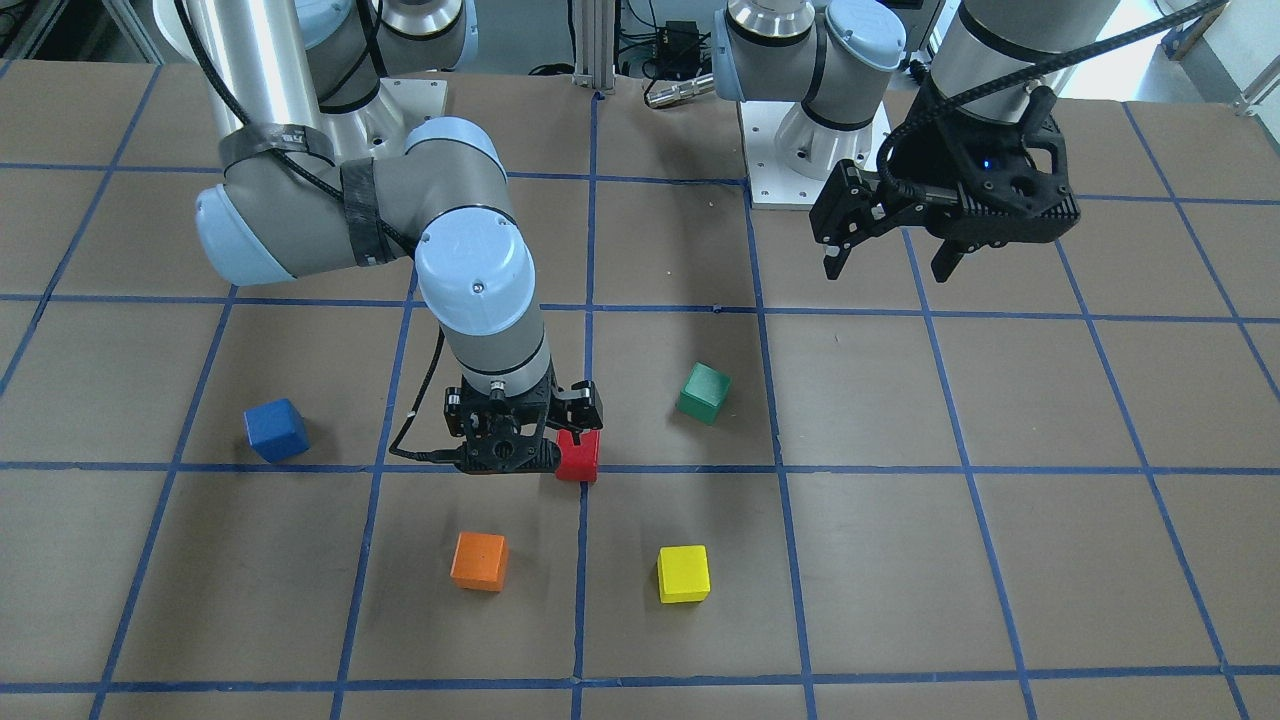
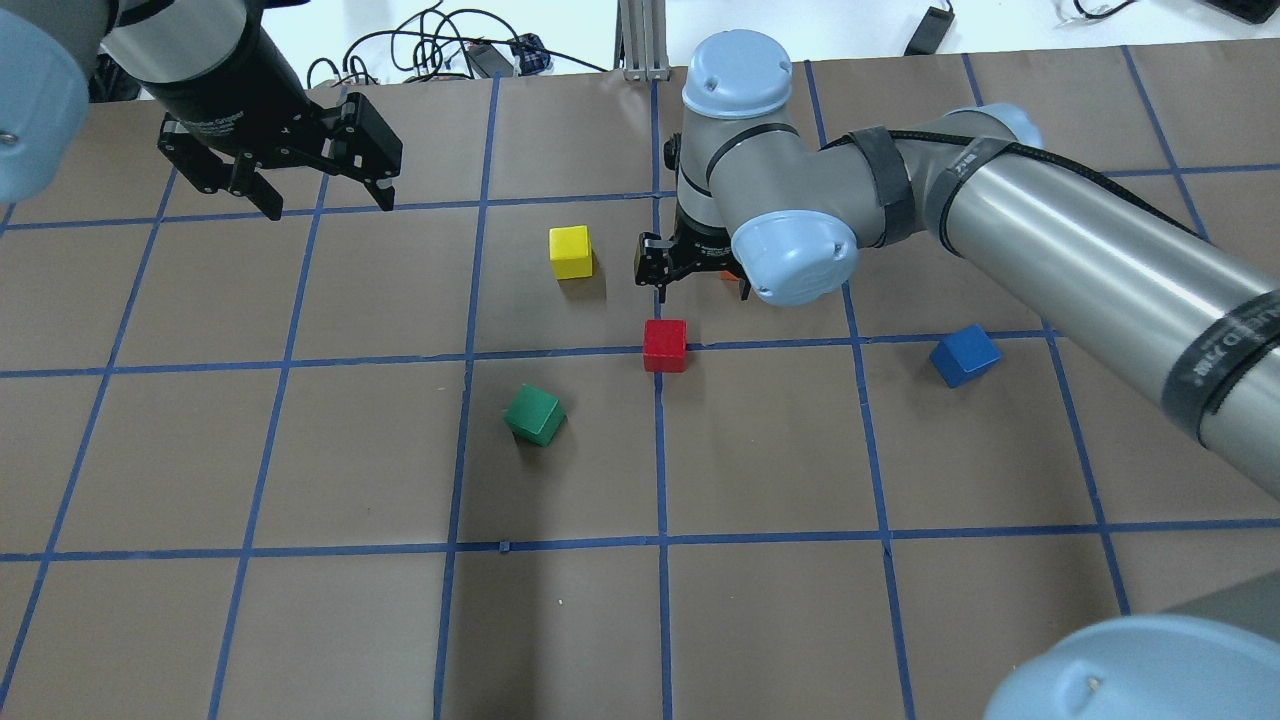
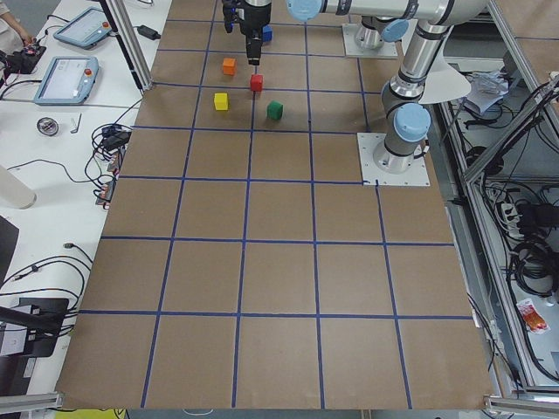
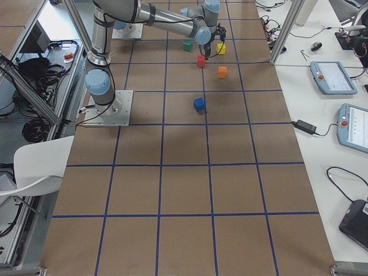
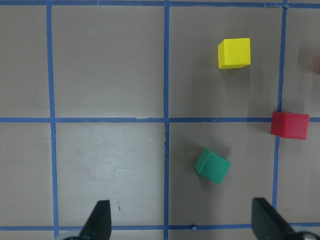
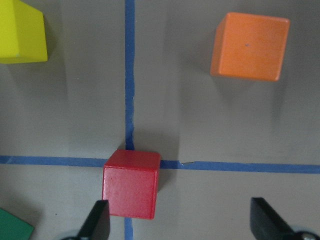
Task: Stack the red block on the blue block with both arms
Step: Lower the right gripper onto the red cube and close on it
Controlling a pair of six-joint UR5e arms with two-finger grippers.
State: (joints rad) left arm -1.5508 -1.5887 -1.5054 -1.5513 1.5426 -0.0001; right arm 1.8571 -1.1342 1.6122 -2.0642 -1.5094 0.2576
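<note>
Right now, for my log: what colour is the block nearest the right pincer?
The block is red; right wrist view shows it best.

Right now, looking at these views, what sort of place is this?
Probably a robotics lab workcell. The left arm and right arm are mounted on plates on a table that is taped into a blue grid, and a teach pendant lies alongside it.

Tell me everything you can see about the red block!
The red block is a small solid cube with plain matte faces, maybe painted wood. It sits flat on the brown table, right on a crossing of blue tape lines, with nothing stacked on it. The right gripper hangs open above it, not gripping it.
</note>
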